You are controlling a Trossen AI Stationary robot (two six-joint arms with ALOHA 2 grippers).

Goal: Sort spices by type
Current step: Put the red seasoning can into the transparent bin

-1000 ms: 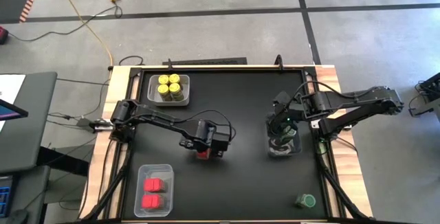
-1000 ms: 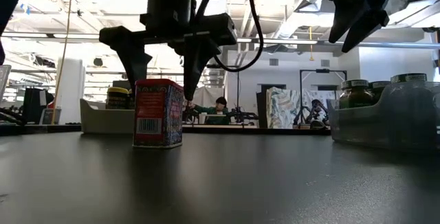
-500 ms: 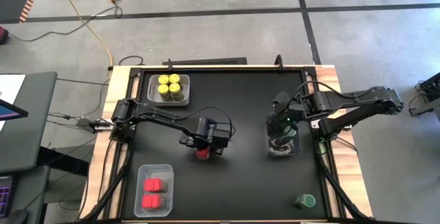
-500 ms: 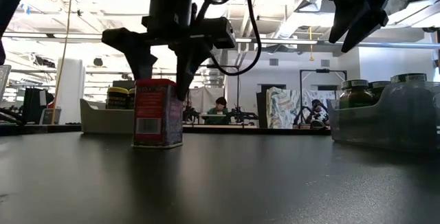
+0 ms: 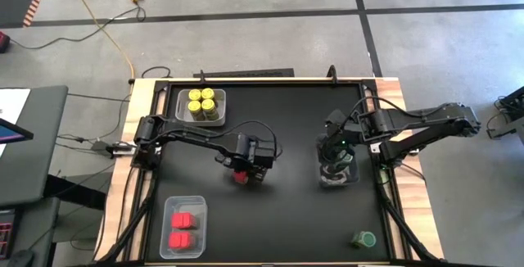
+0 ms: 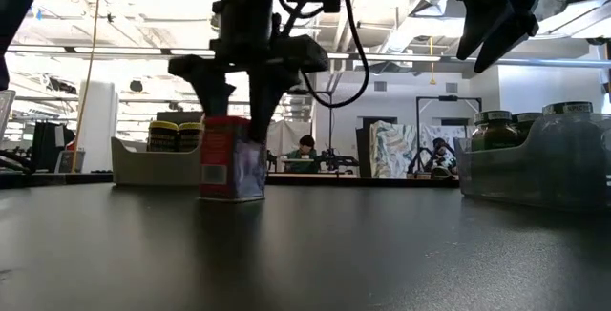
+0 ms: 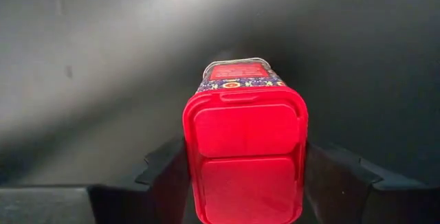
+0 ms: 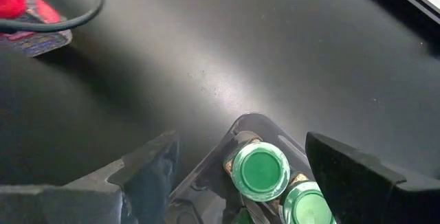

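Note:
A red blocky spice tin (image 5: 241, 177) stands upright near the table's middle, with my left gripper (image 5: 244, 169) shut on it from above. The low view shows the tin (image 6: 232, 170) with its base on the table; the left wrist view shows its red lid (image 7: 244, 141). My right gripper (image 5: 336, 148) hangs open above a clear bin (image 5: 350, 177) of green-lidded jars (image 8: 260, 169), touching nothing. One green-lidded jar (image 5: 363, 239) lies alone at the near right. My left gripper pinches the tin between its two fingers (image 7: 168, 176), on two opposite sides just below the red lid's rim (image 7: 191, 148). The fingers come from above, pointing down. The tin stays upright, its base (image 6: 232, 196) on the table.
A clear bin (image 5: 201, 106) of yellow-lidded jars sits at the far left. Another clear bin (image 5: 184, 228) with red tins sits at the near left. Bare black table lies between the red tin and the right bin.
My left gripper has narrowed its fingers onto the red tin and rolled about its downward axis, shifting slightly toward the far edge. The tin has turned about on its base and slid a little with it, still upright on the table.

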